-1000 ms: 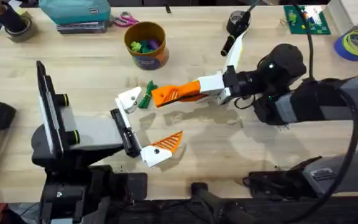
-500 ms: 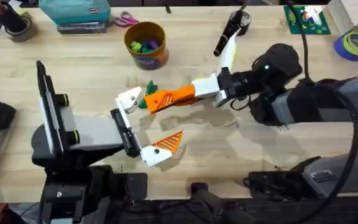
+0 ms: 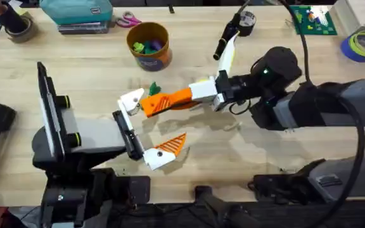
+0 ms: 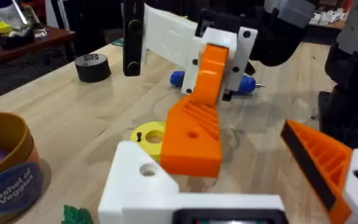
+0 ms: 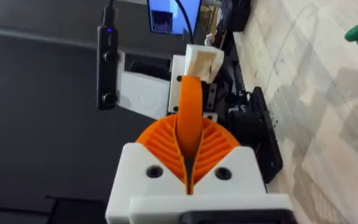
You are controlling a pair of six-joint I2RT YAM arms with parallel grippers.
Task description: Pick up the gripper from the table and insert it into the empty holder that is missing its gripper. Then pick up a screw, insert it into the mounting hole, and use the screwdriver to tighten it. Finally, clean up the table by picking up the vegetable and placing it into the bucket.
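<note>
One orange gripper (image 3: 166, 99), clamped by the right gripper (image 3: 189, 96), meets the empty holder (image 3: 132, 100) mid-frame — seating comes next; left gripper (image 3: 146, 130) spread wide.

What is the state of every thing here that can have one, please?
right gripper, shut on the orange fingertip
orange fingertip, held off the table, close to the holder, not seated
holder, empty
left gripper, open
vegetable, lying on the table
bucket, upright, coloured toys inside
screwdriver, lying on the table, mostly hidden
</note>
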